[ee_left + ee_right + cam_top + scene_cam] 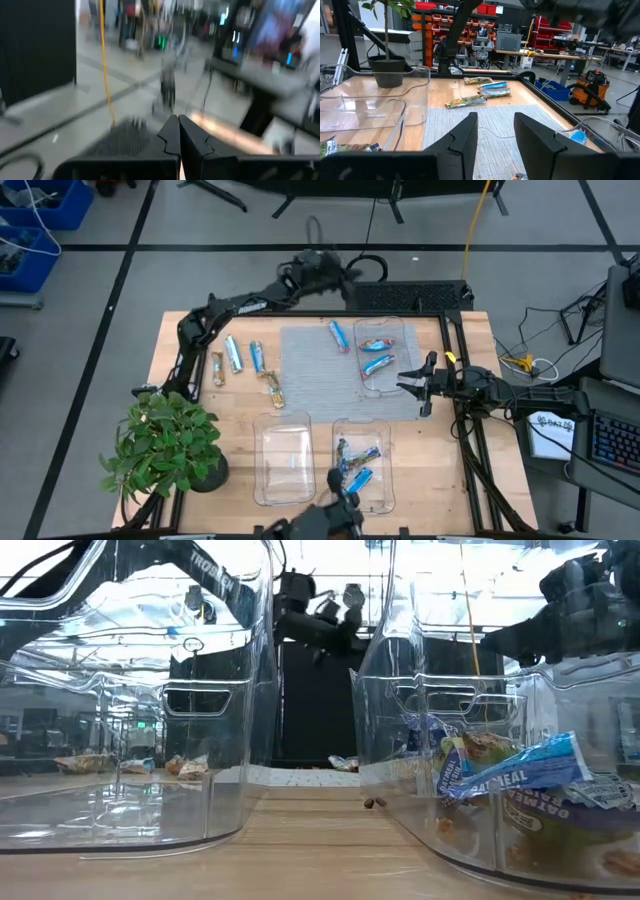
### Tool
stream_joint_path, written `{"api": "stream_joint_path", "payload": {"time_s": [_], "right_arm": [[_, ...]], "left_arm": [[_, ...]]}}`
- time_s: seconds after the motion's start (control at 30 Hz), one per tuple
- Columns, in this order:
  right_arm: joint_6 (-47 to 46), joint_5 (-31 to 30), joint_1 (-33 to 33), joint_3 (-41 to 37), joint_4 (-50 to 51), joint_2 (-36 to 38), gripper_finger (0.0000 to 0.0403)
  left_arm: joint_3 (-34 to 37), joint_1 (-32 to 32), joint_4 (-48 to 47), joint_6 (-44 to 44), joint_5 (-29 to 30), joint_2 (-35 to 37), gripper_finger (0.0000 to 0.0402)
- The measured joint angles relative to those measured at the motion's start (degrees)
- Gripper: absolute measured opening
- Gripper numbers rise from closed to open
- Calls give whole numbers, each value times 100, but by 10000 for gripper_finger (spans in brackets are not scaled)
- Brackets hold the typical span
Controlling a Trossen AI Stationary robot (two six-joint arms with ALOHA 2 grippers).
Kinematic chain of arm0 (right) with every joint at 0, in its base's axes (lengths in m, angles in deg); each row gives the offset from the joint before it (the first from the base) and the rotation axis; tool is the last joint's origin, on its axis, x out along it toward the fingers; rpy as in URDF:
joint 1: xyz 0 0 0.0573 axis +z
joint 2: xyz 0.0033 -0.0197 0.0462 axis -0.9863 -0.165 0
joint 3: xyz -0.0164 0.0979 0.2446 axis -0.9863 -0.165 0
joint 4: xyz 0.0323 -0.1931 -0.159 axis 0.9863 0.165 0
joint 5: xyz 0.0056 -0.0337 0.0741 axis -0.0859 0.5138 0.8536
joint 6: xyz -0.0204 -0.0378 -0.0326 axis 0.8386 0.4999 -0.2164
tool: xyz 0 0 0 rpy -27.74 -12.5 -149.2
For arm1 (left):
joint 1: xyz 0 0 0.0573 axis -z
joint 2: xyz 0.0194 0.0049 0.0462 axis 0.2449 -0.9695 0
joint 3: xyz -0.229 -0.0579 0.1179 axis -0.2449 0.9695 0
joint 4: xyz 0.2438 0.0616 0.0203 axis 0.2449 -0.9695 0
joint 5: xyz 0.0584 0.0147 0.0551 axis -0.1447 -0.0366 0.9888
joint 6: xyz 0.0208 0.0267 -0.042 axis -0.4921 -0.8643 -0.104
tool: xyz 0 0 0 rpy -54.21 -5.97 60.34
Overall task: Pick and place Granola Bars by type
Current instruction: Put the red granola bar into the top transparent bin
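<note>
Sorting looks to us roughly half done. The near right tray [389, 480] on the worktop [470, 440] holds a small heap of granola bars [357, 465], blue wrappers among them, while the near left tray [283, 492] beside it looks empty. The far tray [402, 330] holds two blue bars [376, 355], and one more blue bar [339, 335] lies loose on the grey mat [315, 395]. Four bars [243, 365], blue and tan-gold, wait in a row at the worktop's left side. We judge these loose ones are what remains to sort. Our left claw [322, 262] hangs raised behind the worktop's far edge, fingers pressed together on nothing. Our right claw [412, 383] sits at the mat's right edge, just beside the far tray, half open and empty.
</note>
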Motion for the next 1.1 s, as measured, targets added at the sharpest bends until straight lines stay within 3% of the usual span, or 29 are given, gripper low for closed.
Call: {"api": "stream_joint_path", "payload": {"time_s": [0.13,0.3,0.43,0.57,0.7,0.8,0.93,1.1], "right_arm": [[1,-2,0,0,0,0,121],[0,0,1,1,0,0,119],[1,0,1,2,0,0,121],[0,0,-1,1,0,0,119],[1,0,-1,0,-1,0,119],[-1,0,-2,2,0,0,121],[-1,-1,0,0,0,0,119],[2,-3,0,2,-2,0,121]], "left_arm": [[281,-151,856,346,-208,-40,0],[1439,-229,1562,510,-518,-3,0],[2303,-403,1826,413,-490,476,0],[2613,-576,288,294,-509,1106,0],[2092,-575,-2145,-250,-314,1385,0],[1564,-461,-3443,-538,20,1310,0],[941,-364,-4401,-611,-263,1039,0],[459,-223,-4724,-429,-404,498,0]]}}
